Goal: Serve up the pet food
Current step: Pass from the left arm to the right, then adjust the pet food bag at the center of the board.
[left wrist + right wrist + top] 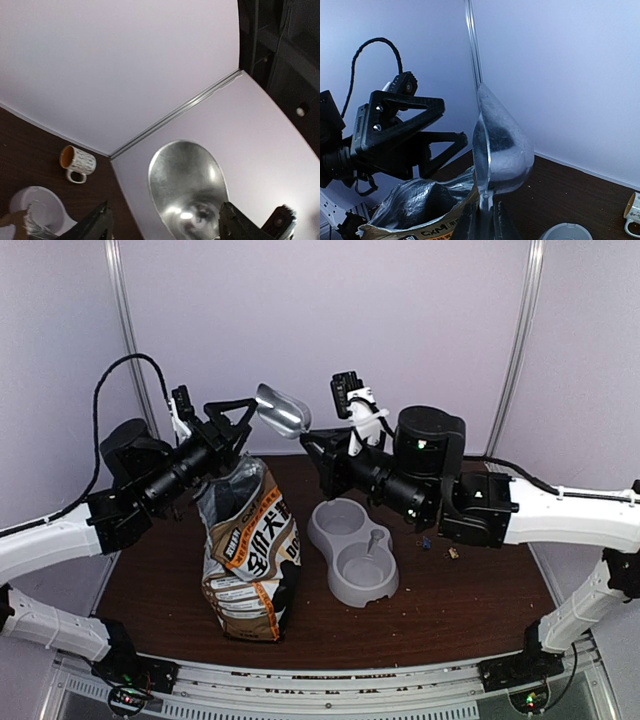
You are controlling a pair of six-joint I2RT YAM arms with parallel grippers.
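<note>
A shiny metal scoop (283, 412) hangs in the air above the open printed bag (250, 550). My right gripper (308, 440) is shut on the scoop's handle from the right. In the right wrist view the scoop (502, 140) stands upright above the right gripper (485, 212) and looks empty. My left gripper (238, 423) is open just left of the scoop, and in its own view the left gripper (165, 222) has its fingers spread on either side of the scoop (187, 185). Two small objects, one blue and one tan, lie on the table. The bag's contents are hidden.
The grey double bowl (352, 552) sits right of the bag, below the right arm. A patterned mug (77, 162) lies on its side at the table's back by the wall. The bag's foil mouth (420, 205) gapes under the scoop. White walls close in behind.
</note>
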